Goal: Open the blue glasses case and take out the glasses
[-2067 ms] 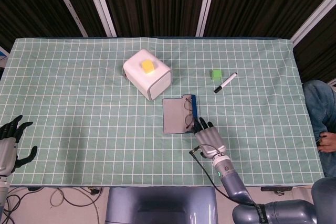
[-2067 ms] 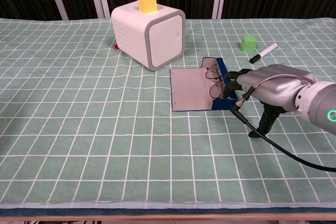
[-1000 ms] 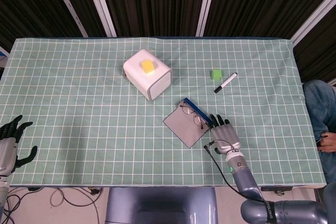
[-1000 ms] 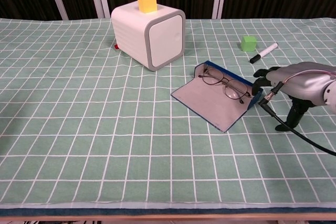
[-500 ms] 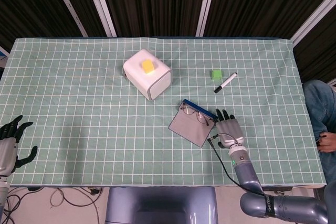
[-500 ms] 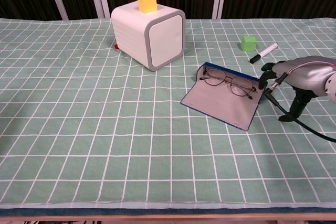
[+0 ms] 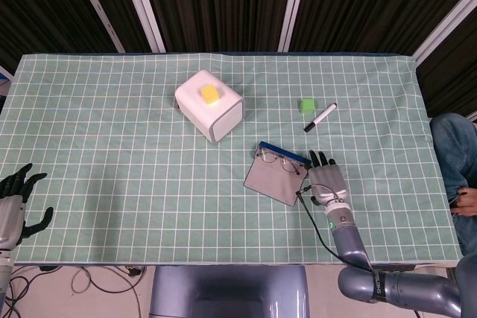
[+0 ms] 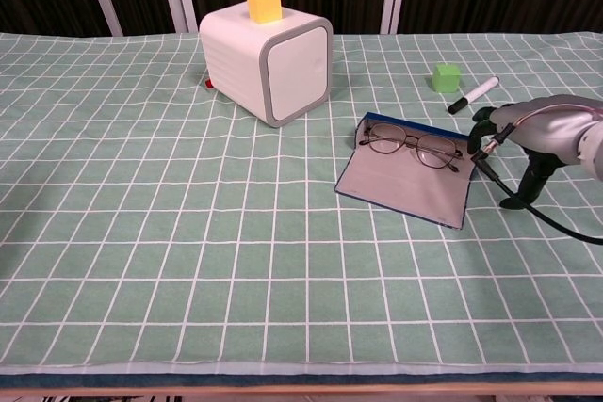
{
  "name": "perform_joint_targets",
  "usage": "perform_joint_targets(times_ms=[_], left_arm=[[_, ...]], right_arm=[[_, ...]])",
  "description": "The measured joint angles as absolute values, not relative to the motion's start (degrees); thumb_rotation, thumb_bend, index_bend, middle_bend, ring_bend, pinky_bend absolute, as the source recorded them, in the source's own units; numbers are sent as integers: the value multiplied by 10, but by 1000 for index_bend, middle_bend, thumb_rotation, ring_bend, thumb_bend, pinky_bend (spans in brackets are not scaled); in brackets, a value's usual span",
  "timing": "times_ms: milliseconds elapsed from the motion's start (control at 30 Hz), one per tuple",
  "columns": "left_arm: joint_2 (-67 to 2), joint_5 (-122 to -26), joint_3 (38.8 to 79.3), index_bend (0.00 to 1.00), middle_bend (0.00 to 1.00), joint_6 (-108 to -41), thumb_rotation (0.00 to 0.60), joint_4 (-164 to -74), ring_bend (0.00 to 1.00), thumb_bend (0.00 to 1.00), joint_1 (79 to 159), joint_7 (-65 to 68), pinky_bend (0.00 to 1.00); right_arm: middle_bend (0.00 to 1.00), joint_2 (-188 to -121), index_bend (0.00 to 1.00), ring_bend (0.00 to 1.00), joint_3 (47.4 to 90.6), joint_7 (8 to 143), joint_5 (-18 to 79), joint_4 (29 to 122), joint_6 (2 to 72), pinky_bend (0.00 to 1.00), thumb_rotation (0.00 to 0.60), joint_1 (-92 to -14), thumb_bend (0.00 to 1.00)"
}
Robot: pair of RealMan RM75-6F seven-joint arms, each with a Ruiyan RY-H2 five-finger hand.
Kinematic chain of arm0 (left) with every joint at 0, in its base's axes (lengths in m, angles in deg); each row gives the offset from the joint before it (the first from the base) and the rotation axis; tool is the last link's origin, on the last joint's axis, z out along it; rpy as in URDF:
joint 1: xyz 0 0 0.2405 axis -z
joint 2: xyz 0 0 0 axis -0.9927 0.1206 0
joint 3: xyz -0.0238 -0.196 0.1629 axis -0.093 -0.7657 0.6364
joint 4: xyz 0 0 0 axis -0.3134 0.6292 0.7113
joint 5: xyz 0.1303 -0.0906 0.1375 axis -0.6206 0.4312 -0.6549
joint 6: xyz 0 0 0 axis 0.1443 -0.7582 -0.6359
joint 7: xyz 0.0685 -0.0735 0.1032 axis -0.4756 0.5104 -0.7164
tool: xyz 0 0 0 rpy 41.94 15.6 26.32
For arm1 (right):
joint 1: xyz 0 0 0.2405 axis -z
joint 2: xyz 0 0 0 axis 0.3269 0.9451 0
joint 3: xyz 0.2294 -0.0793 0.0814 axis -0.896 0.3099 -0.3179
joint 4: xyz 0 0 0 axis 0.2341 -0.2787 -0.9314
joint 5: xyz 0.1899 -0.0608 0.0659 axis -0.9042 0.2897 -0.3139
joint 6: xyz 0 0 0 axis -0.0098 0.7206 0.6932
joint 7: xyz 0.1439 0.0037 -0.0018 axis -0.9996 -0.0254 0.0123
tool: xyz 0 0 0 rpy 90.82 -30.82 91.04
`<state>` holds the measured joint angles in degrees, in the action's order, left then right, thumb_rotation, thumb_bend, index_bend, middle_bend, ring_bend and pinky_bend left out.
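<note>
Half the job is looking done: the blue glasses case (image 8: pixel 407 181) is lying open on the tabletop (image 8: pixel 188 261), with the glasses (image 8: pixel 411 148) sitting inside, not yet lifted out. The right hand (image 7: pixel 325 180) is pushing against the case's right end, fingers (image 7: pixel 319 160) spread and seemingly holding nothing (chest view is unclear). The left hand (image 7: pixel 16 202) is idling open, well apart.

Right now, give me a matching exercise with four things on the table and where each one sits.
Things:
1. glasses
2. yellow block
3. green cube
4. right hand

Places:
A. beside the black marker
B. on the white box
C. at the case's right end
D. on the open blue glasses case

Pairs: 1-D, 2-B, 3-A, 4-C
</note>
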<state>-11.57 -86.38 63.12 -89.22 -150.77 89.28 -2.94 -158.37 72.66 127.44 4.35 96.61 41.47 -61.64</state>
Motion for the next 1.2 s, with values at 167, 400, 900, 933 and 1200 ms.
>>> perform_joint_targets(times_ms=[167,400,900,933,1200], left_arm=[[-116,-863,631,182,0,-892,600,-1507,0,373,893,-29,0],[-116,-864,631,182,0,-892,600,-1508,0,373,893,-29,0],[-115,-862,631,182,0,-891,600,-1507,0,373,893,-29,0],[-115,-862,631,182,0,-891,600,-1508,0,373,893,-29,0],[-115,-860,630,182,0,-889,600,-1508,0,373,894,-28,0]], right_arm=[[0,-1586,244,0,721,1276,32,955,411,212,600,-621,315],[0,-1593,244,0,716,1270,25,933,404,212,600,-623,320],[0,-1611,244,0,698,1262,4,887,390,212,600,-634,338],[0,-1612,244,0,697,1261,3,886,389,212,600,-634,338],[0,-1610,240,0,692,1253,7,894,388,212,600,-635,336]])
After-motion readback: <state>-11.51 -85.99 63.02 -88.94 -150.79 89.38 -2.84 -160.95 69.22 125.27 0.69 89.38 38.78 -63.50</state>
